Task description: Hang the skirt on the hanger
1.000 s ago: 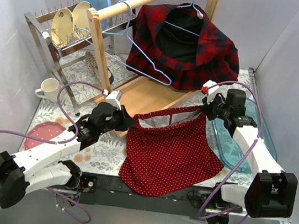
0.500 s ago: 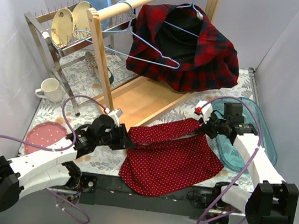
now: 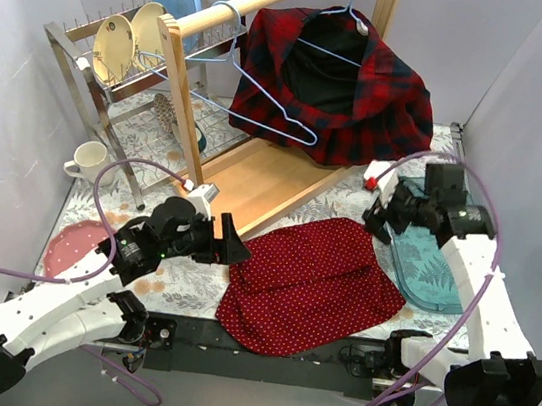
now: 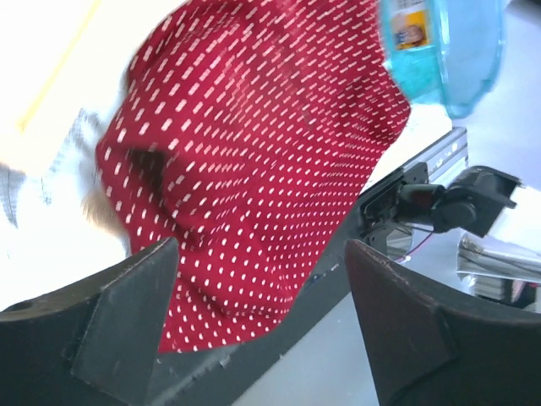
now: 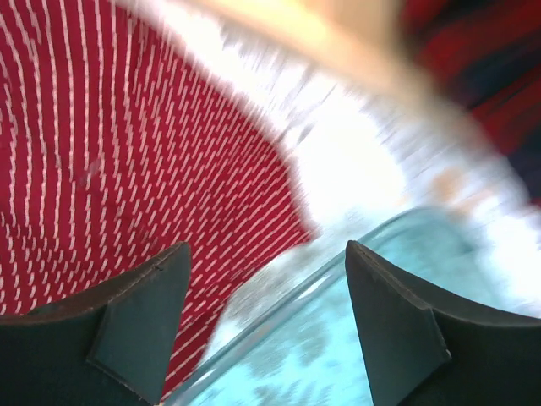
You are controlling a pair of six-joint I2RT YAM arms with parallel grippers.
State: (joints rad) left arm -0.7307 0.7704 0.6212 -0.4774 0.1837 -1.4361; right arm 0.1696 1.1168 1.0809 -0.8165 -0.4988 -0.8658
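1. Shows the red, white-dotted fabric skirt (image 3: 310,284) lying loosely flat on the floral-covered table (image 3: 139,134) at lower centre of the top view, its hem reaching the near edge, held by neither pincer.
2. Fills most of the left wrist view with the same skirt (image 4: 262,169), and the left half of the blurred right wrist view (image 5: 101,152).
3. Puts the left gripper (image 3: 230,243) just beside the skirt's left edge, in the lower left part of the top view; jaws spread wide in the left wrist view (image 4: 258,279), nothing between them.
4. Puts the right gripper (image 3: 375,216) by the skirt's upper right corner; jaws likewise wide apart in the right wrist view (image 5: 262,279), gripping nothing.
5. Finds the pale blue wire hanger (image 3: 265,101) bare, hooked over the round wooden rail (image 3: 249,3) at upper centre, well apart from the skirt.
6. Shows a red-and-black plaid garment (image 3: 368,85) draped on a second hanger at upper right of the rail.
7. Places a clear teal tray (image 3: 433,271) just right of the skirt, under the right arm.
8. Leaves, on the left side, a metal dish rack (image 3: 78,65) with plates, a white mug (image 3: 88,159) and a pink plate (image 3: 74,241).
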